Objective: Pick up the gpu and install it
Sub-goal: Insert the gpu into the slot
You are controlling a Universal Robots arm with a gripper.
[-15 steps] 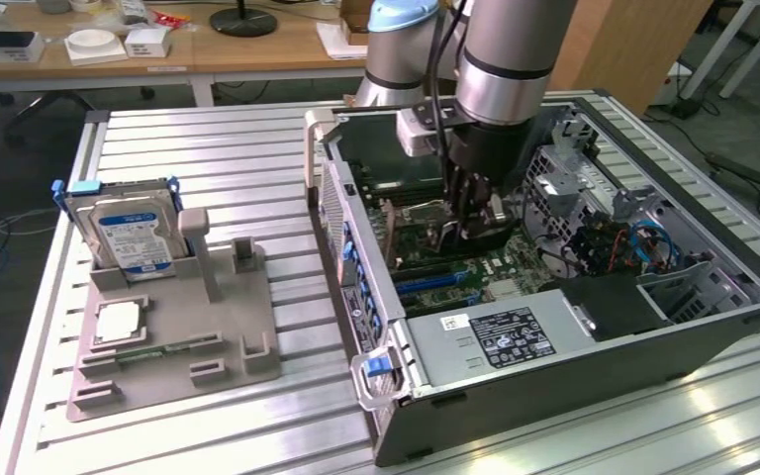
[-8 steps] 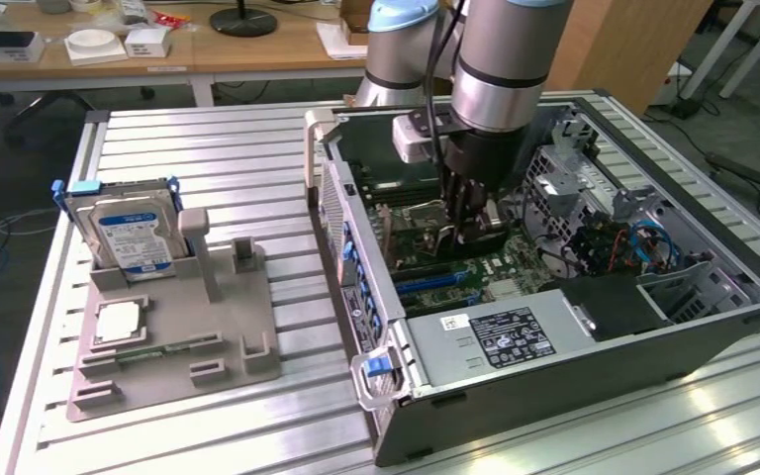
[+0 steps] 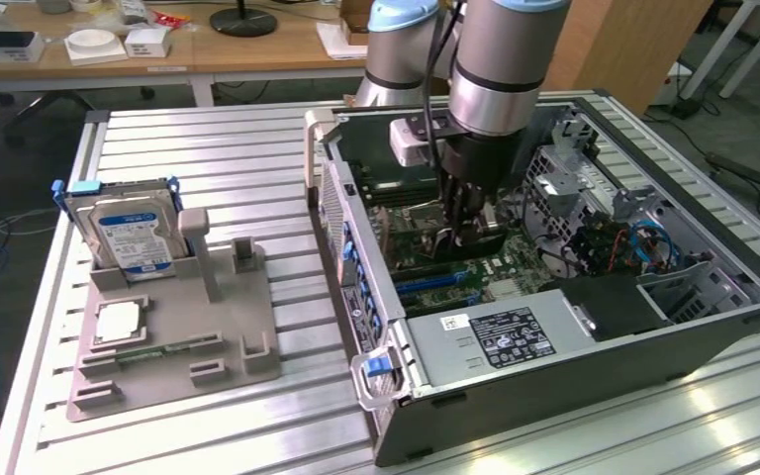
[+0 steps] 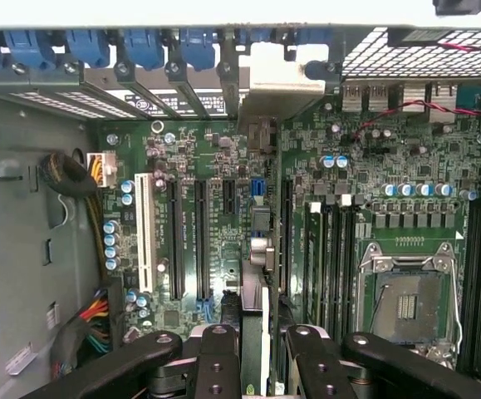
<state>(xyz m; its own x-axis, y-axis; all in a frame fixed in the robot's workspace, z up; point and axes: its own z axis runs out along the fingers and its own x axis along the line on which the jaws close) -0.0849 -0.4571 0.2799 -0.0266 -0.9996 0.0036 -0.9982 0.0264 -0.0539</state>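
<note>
arm: UR arm reaches down into the open PC case [image 3: 697, 327], wrist vertical over the motherboard [image 3: 486, 267]
gripper: gripper [image 3: 466, 233] low inside the case, near the board; in the wrist view its black fingers [image 4: 215, 362] frame the gripper [image 4: 254, 366] centre
fingers: narrow, closed on the gpu, one finger each side of the card
gpu: gpu [image 4: 255, 324] held edge-on between the fingers, standing upright over the slot area of the board; its silver bracket end [image 4: 275, 79] sits up against the rear wall of the case, by the slot openings
gpu contact: lower edge lines up with a black slot between the expansion slots and the memory slots; whether it is fully seated, cannot tell
slots: white slot [image 4: 144, 233] and long black slots [image 4: 200, 237] beside the card, bare
cpu socket: cpu socket [image 4: 410, 303] with metal frame, on the far side of the memory slots [image 4: 327, 258] from the card
blue latches: blue latches [image 4: 132, 46] in a row along the rear wall of the case
psu: psu [image 3: 513, 336] with a label, at the near end of the case in the exterior view
cables: red and blue cables [image 3: 617, 242] toward the exterior view's right inside the case
tray: grey tray [image 3: 175, 336] on the table at the exterior view's left, well apart from the case
hard drive: hard drive [image 3: 130, 233] with blue-white label, upright in a tray holder
memory stick: green memory stick [image 3: 155, 351] standing on its long edge in a holder on the tray
cpu chip: square silver chip [image 3: 119, 322] lying flat on the tray, near the stick
table: slatted metal table [image 3: 195, 158] carrying case and tray
</note>
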